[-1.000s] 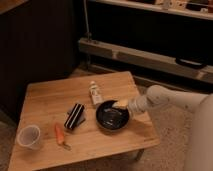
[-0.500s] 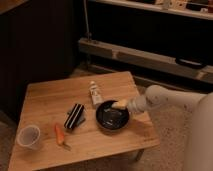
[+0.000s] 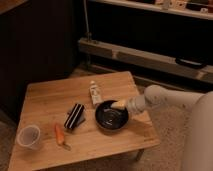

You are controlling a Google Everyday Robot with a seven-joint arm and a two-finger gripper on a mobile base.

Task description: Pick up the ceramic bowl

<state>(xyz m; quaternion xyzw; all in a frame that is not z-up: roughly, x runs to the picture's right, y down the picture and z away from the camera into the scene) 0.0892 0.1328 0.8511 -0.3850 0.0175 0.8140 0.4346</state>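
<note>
One high view, angled down on wooden table, mid-distance, jaws at ceramic bowl rim.

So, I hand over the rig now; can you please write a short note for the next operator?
Gripper: fingers open, at the bowl's rim on the arm's side, holding nothing.
Bowl: upright on the table, near the edge closest to the arm, not lifted.
Done: approach to the bowl.
Left: close the fingers on the rim, then lift the bowl.
</note>
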